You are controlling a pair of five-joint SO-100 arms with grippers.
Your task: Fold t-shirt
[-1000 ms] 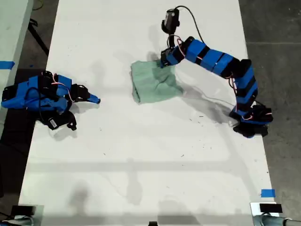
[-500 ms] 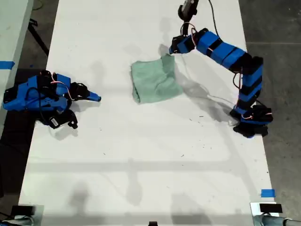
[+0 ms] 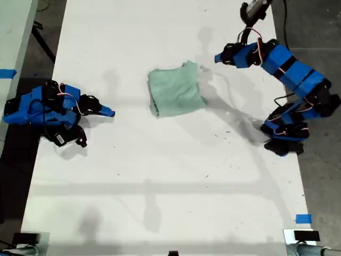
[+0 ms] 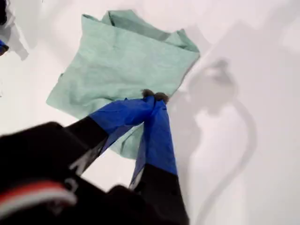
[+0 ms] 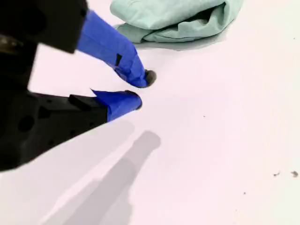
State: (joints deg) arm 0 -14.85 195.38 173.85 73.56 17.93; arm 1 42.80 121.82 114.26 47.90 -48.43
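Shirt (image 3: 175, 90) lies folded, small bundle, mid-counter (image 3: 160, 181), roughly square, no clear long axis. My first claw (image 4: 153, 96) is raised, tips together, empty, shirt at its 9 o'clock in exterior view. My second claw (image 5: 138, 89) rests slightly apart, shirt at its 3 o'clock, farther. Counter white, bare; dark floor (image 3: 314, 26) around.

The t-shirt (image 3: 175, 92) is showing a plain pale mint green with no print, lying on a surface (image 3: 160, 186) that is reading white with a few tiny dark specks. My first tool (image 4: 153, 97) is showing bright blue fingers running back into black, and my second tool (image 5: 140, 91) is wearing the same blue over black, while small blue tape patches (image 3: 303, 218) are sitting on the surface's edge beside the dark grey floor (image 3: 314, 26)
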